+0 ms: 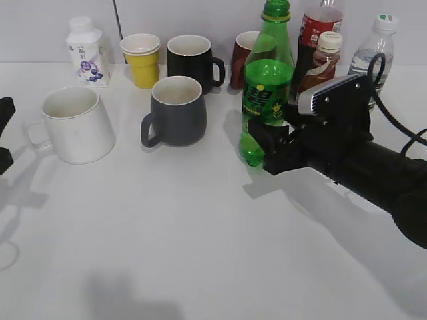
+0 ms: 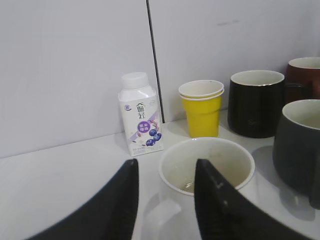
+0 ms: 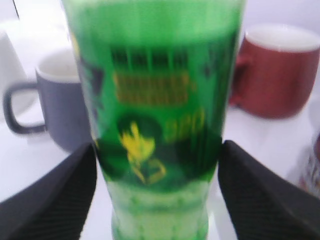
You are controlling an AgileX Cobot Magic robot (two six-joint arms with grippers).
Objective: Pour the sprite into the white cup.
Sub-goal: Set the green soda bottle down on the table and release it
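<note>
The sprite (image 1: 268, 80), a tall green bottle with a green and yellow label, leans a little at the right of the middle. My right gripper (image 1: 263, 143) is opening around its lower body. In the right wrist view the sprite (image 3: 155, 100) fills the space between the two fingers (image 3: 157, 150). The white cup (image 1: 77, 127) stands upright at the left with its handle to the left. My left gripper (image 1: 3, 133) is open at the left edge. In the left wrist view its fingers (image 2: 165, 167) straddle the near side of the white cup (image 2: 207, 162), which holds almost nothing.
A dark grey mug (image 1: 177, 110) stands between the cup and the bottle. Behind are a milk carton (image 1: 87, 52), a yellow cup (image 1: 142, 60), a black mug (image 1: 190, 61), a red mug (image 1: 243, 57), a cola bottle (image 1: 319, 27), a brown drink bottle (image 1: 323, 63) and a water bottle (image 1: 373, 47).
</note>
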